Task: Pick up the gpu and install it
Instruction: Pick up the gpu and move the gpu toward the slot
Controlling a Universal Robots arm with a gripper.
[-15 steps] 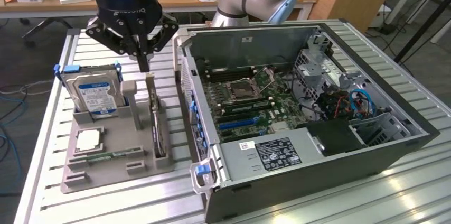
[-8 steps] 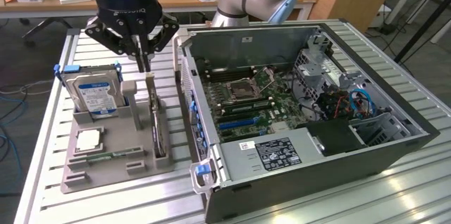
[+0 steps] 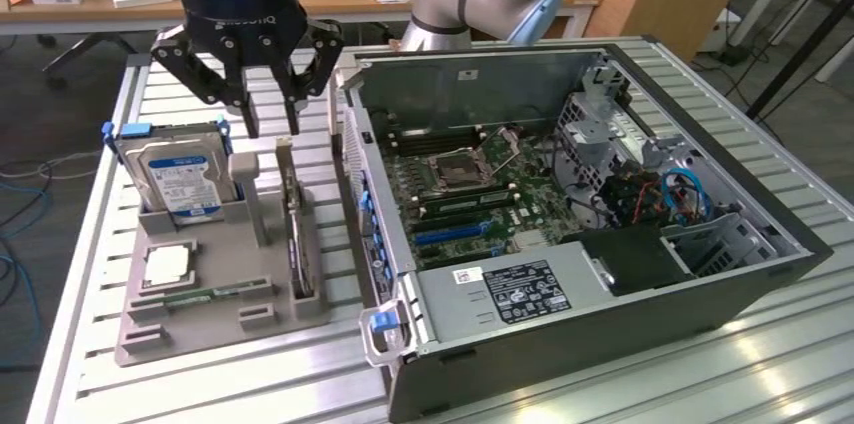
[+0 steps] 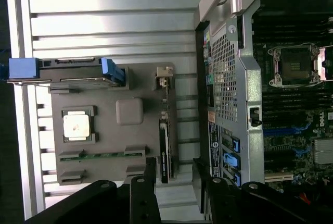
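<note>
The gpu (image 3: 299, 240) is a thin dark card with a pale end bracket. It stands on edge in a slot of the grey holder tray (image 3: 200, 329), on the side nearest the computer case. My gripper (image 3: 271, 122) hangs open just above the bracket end of the card, with nothing between its fingers. In the wrist view the gpu (image 4: 164, 146) runs along the tray (image 4: 130, 112) edge, and the two dark fingers of my gripper (image 4: 174, 182) straddle its line.
A silver blue-labelled hard drive (image 3: 180, 179) stands upright in the tray, with a processor chip (image 3: 167, 264) lying flat and a green memory stick (image 3: 207, 294) standing on edge. The open computer case (image 3: 747, 274) sits at the exterior view's right, its motherboard with blue slots (image 3: 454, 232) exposed.
</note>
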